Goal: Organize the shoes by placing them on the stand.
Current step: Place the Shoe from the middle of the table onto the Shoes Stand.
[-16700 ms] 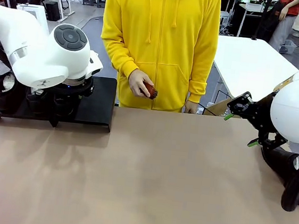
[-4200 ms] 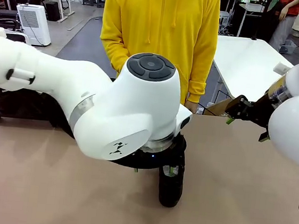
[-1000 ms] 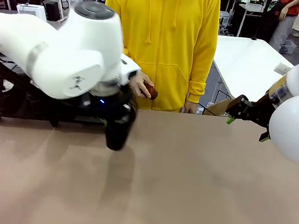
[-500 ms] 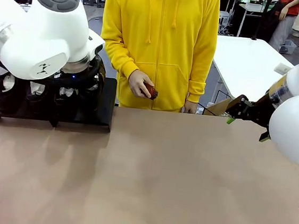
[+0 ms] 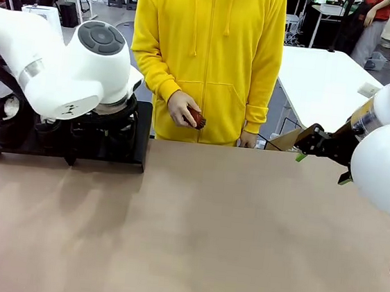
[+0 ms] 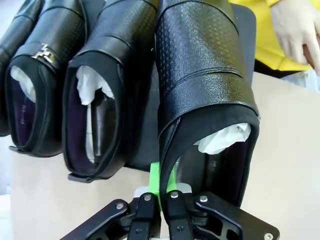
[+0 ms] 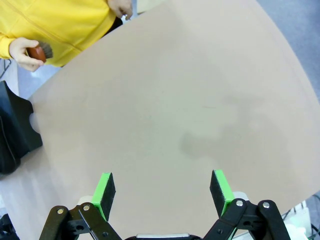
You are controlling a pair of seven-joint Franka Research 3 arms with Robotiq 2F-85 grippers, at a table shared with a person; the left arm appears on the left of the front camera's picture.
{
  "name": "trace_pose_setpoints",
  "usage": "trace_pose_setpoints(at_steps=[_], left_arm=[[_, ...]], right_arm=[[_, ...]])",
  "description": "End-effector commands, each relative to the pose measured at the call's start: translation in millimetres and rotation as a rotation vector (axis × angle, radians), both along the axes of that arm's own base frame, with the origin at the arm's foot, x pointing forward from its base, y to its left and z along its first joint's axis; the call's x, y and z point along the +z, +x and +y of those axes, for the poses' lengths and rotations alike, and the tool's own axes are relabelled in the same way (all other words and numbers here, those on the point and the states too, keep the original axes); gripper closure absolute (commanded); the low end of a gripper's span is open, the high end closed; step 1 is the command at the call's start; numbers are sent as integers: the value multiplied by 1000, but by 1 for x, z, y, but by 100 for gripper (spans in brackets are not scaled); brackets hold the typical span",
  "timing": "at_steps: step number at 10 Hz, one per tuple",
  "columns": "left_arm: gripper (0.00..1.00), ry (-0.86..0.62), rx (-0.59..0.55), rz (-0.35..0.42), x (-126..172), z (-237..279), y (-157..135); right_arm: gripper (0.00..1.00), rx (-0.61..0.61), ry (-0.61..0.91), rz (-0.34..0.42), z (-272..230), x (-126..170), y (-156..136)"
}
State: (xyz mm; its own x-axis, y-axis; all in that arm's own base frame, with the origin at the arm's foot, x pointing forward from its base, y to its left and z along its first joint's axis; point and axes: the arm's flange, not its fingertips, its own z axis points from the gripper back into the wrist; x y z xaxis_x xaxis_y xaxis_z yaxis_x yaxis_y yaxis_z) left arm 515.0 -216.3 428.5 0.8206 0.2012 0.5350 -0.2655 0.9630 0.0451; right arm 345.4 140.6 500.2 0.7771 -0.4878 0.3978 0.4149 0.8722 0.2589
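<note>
Fingers of the left gripper pinch the heel rim of a black shoe, which lies ahead of them over the stand, beside three more shoes. Right gripper fingers stand wide over bare table.

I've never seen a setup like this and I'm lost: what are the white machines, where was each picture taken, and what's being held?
Those are two white robot arms at a tan table, with a person in a yellow hoodie opposite. The front view looks across the table from between the arms. The other two come from cameras on the wrists. The left gripper is shut on the heel rim of a black shoe, beside other shoes on the black stand. The right gripper hangs open above bare table. The person's hand holds a small reddish-brown object.
</note>
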Motion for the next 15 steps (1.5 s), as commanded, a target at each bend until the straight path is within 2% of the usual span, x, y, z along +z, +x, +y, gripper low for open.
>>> trace_pose_setpoints(at_steps=[1,9,10,14,15], left_arm=[[100,-13,24,-60,4,-1,10],[100,-16,63,-62,-15,7,20],[91,-21,68,-57,-17,7,21],[16,-24,81,-87,-11,10,21],[16,-28,83,-88,-9,10,19]], right_arm=[[0,20,4,-11,-2,1,2],[0,20,4,-11,-2,1,2],[0,20,4,-11,-2,1,2],[0,20,4,-11,-2,1,2],[0,20,4,-11,-2,1,2]])
